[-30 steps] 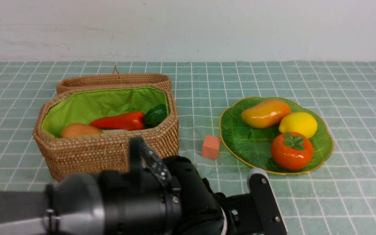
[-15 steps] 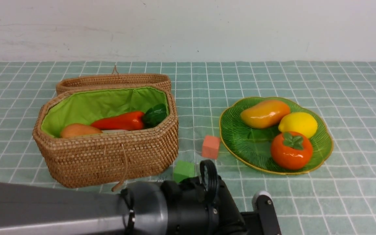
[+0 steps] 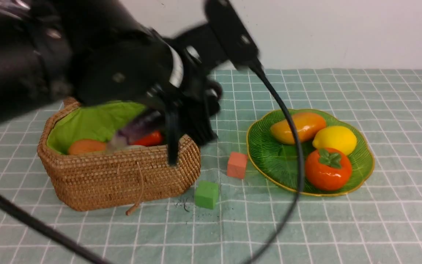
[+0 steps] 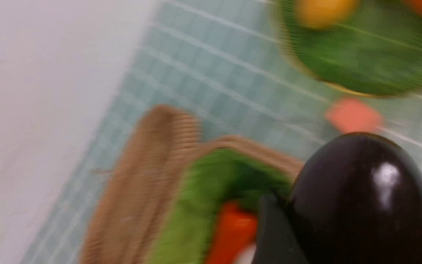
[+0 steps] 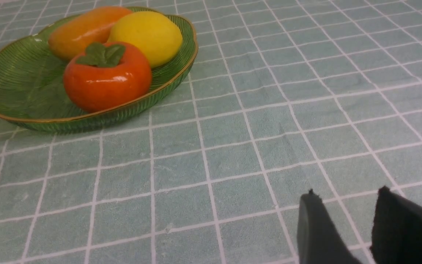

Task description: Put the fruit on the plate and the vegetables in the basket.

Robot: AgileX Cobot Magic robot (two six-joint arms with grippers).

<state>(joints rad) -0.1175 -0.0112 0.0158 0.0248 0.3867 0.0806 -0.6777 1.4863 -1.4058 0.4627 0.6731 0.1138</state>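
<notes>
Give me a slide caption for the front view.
Left gripper carries the eggplant over the basket; three fruits fill the plate.

Glossy dark eggplant (image 4: 361, 198); coarse woven wicker basket (image 3: 123, 176) with matt green cloth lining. Ribbed, shiny glass plate (image 5: 31, 91); soft checked tablecloth (image 5: 269, 128).

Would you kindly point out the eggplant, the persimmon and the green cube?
eggplant (image 4: 361, 198): left wrist view, glossy rounded end.
persimmon (image 3: 328, 173): front view, orange body below the leafy cap.
green cube (image 3: 206, 194): front view, front face.
</notes>
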